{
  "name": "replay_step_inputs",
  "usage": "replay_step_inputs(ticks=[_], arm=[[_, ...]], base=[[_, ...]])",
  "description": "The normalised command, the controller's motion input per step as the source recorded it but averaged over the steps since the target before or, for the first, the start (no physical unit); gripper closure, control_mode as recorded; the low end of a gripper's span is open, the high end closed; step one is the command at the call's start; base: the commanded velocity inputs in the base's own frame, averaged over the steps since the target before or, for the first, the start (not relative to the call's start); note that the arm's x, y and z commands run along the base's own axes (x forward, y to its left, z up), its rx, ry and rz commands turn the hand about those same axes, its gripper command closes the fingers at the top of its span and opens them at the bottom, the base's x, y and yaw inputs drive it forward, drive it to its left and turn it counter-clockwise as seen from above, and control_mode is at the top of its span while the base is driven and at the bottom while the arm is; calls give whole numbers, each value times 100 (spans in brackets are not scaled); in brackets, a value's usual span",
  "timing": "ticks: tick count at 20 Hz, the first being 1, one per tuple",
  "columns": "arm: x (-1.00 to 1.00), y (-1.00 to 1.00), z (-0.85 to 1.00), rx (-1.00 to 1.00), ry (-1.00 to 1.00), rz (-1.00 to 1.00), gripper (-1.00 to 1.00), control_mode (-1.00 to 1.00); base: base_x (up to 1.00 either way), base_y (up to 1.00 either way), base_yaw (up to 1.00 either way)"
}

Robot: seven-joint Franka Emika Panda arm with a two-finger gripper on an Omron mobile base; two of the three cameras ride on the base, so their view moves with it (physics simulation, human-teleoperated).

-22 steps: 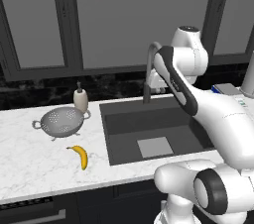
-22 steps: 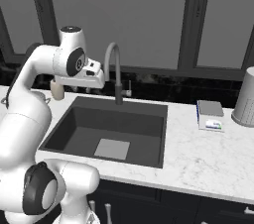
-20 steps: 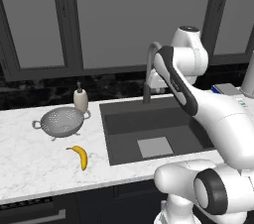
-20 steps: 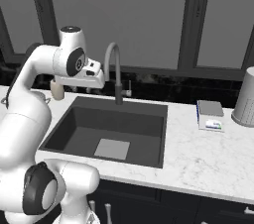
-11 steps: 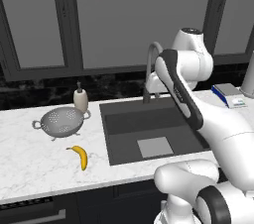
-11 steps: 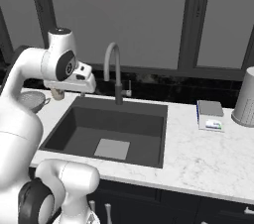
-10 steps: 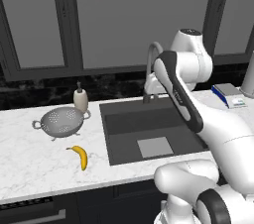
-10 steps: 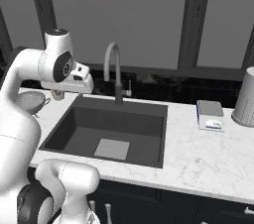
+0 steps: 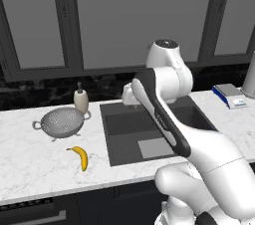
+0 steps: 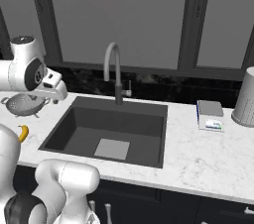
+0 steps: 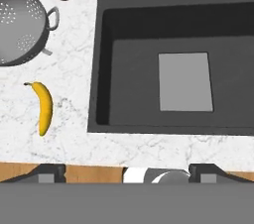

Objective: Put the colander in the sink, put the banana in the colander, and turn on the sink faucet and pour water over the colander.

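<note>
arm has swung left toward the colander (image 9: pixel 63 122); gripper (image 11: pixel 127 172) opened wide.

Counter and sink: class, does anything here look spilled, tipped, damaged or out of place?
Nothing stands out. The colander sits upright on the counter left of the sink, and the banana lies flat in front of it, with no spills.
</note>
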Motion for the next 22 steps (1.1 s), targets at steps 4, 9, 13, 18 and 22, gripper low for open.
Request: replay_step_inputs(ticks=[4,9,13,18,22], arm=[[1,80,-10,0,0,-13,-100,-100],[17,75,-13,0,0,-14,-100,-100],[35,71,-17,0,0,-9,-100,-100],[44,41,-28,10,0,0,-100,-100],[49,32,-38,15,0,0,-100,-100]], base=[[0,0,0],[0,0,0],[0,0,0],[0,0,0],[0,0,0]])
